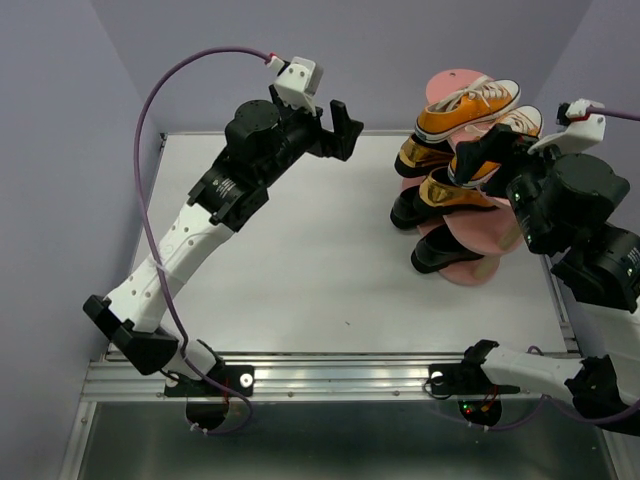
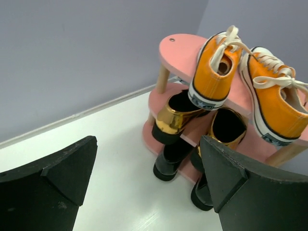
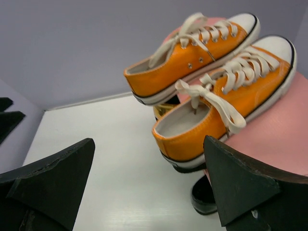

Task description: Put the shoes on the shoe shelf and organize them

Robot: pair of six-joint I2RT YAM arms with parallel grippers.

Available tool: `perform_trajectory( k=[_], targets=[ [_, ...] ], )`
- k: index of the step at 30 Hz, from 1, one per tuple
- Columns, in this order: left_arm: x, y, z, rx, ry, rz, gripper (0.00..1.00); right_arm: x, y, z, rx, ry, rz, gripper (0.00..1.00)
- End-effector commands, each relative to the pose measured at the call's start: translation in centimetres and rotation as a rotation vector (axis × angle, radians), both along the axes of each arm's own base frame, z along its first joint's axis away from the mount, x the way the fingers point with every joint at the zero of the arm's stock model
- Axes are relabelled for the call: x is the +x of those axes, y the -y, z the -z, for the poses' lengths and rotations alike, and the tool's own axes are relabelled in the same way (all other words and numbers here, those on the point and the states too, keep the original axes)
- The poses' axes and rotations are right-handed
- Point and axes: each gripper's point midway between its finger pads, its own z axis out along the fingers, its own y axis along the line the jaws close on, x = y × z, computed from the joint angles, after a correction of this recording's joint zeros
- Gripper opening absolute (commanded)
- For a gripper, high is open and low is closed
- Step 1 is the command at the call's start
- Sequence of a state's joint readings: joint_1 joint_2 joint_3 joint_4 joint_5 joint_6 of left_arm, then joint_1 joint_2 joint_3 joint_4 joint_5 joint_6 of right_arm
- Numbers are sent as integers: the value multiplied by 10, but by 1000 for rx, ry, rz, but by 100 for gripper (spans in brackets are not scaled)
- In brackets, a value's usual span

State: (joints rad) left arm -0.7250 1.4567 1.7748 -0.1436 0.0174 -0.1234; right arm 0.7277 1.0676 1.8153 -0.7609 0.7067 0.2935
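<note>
The pink shoe shelf [image 1: 474, 270] stands at the back right of the white table. Two orange sneakers [image 1: 465, 108] [image 2: 214, 72] [image 3: 226, 106] sit side by side on its top board [image 2: 178, 50]. Two gold loafers [image 2: 173, 118] [image 1: 425, 155] rest on the middle board, heels outward. Two black dress shoes [image 2: 171, 161] [image 1: 440, 252] [image 3: 202, 195] sit on the lowest board. My left gripper [image 1: 340, 130] [image 2: 148, 144] hangs open and empty, left of the shelf. My right gripper [image 1: 480, 155] [image 3: 148, 144] is open and empty, close to the nearer sneaker's heel.
Purple walls [image 1: 60, 150] close in the table on the left, back and right. A metal rail [image 1: 330, 375] runs along the near edge by the arm bases. A purple cable [image 1: 150, 120] loops over the left arm.
</note>
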Motion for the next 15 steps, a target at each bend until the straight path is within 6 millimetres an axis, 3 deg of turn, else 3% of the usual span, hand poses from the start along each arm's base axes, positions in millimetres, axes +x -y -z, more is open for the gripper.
perform_trajectory(
  k=[1, 6, 11, 15],
  targets=[
    [-14, -43, -31, -71, 68, -129, 99, -8, 14, 45, -34, -131, 68, 100],
    [-21, -64, -23, -85, 53, -196, 99, -5, -1, 85, -44, -223, 20, 100],
    [-21, -64, -16, -75, 40, -199, 99, 5, -7, 94, -45, -235, 46, 100],
    [-20, -68, -14, -66, 35, -218, 99, 9, 3, 93, -43, -210, 112, 100]
  ],
)
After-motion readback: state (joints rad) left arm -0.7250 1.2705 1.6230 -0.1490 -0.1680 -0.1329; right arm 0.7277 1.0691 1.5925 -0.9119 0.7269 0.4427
